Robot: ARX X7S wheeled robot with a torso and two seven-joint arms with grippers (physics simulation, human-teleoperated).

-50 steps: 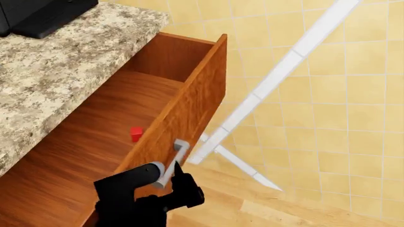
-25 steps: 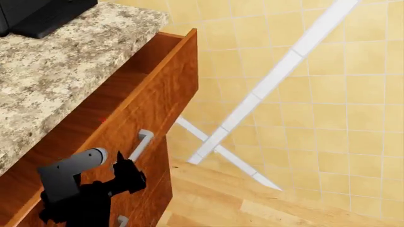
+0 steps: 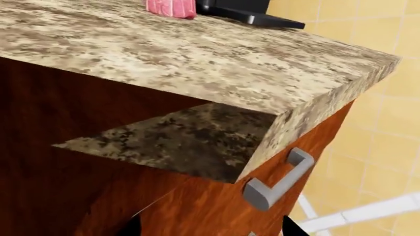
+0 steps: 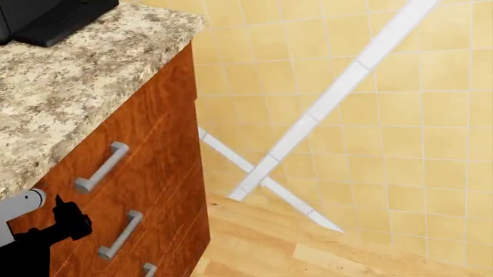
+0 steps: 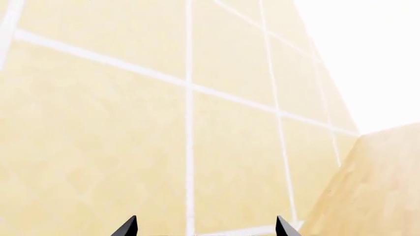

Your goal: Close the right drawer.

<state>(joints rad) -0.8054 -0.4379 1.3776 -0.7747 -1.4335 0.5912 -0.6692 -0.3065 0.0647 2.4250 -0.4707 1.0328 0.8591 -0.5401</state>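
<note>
Speckled granite countertop [image 4: 85, 75] runs along the left, over the cabinet. At its far left end sits a black appliance [image 4: 46, 17]. From the left wrist view, a pink item [image 3: 170, 7] stands beside that appliance's base.

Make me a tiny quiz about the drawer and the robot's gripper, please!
1. True or false: the right drawer sits flush with the cabinet front.
2. What colour is its bar handle: A grey, B gold, C red?
3. Which gripper is near the drawer front, the left gripper or the other one?

Key: 1 true. 2 A. 3 left; the right gripper faces only tiled wall.
</note>
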